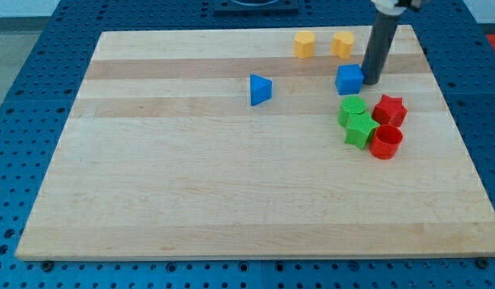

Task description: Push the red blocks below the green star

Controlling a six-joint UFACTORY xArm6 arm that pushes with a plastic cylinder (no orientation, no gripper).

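While my tip (371, 82) rests bare against the blue plastic cube (350, 79), holding nothing, the light, rigid red star (389, 110) and red cylinder (385, 142) beside the green star (359, 129) likely slide best pushed squarely at their sides.

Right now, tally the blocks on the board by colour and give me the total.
Yellow: 2, a yellow block and a second yellow block near the view's top.
Blue: 2, a blue triangle and a blue cube, with my tip against the cube's right side.
Green: 2, a green block and a green star.
Red: 2, a red star and a red cylinder.
Total: 8.
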